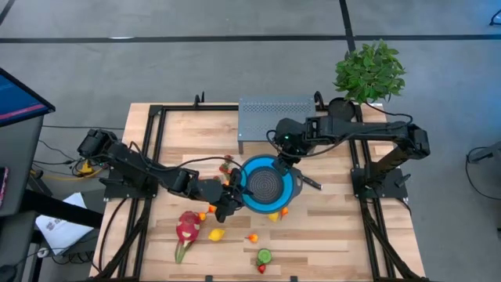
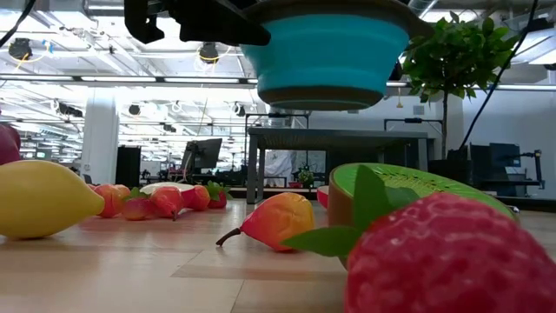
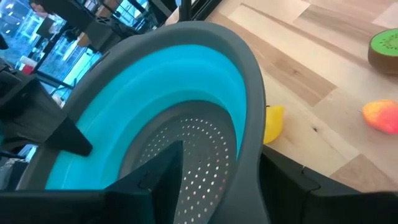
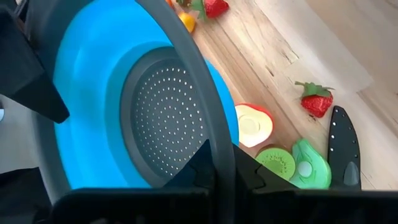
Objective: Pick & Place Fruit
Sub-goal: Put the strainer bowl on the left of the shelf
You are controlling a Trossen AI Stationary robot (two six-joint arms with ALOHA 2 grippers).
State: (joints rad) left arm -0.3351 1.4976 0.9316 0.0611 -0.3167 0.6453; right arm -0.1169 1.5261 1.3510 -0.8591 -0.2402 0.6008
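Oddly, no readable writing anywhere: only the right jaws clamp the blue colander's [image 1: 268, 185] grey rim, raised above the table [image 1: 329, 219], fruit [image 1: 188, 227] scattered below.

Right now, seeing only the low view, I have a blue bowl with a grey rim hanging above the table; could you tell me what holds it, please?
Observer: The right arm alone. The right gripper has its jaws clamped on one side of the blue silicone colander.
Operator: Is any fruit inside it?
Observer: No, its perforated grey base is bare.
Operator: Is there anything to avoid nearby?
Observer: A black knife lies flat beside it, on the right arm's side.
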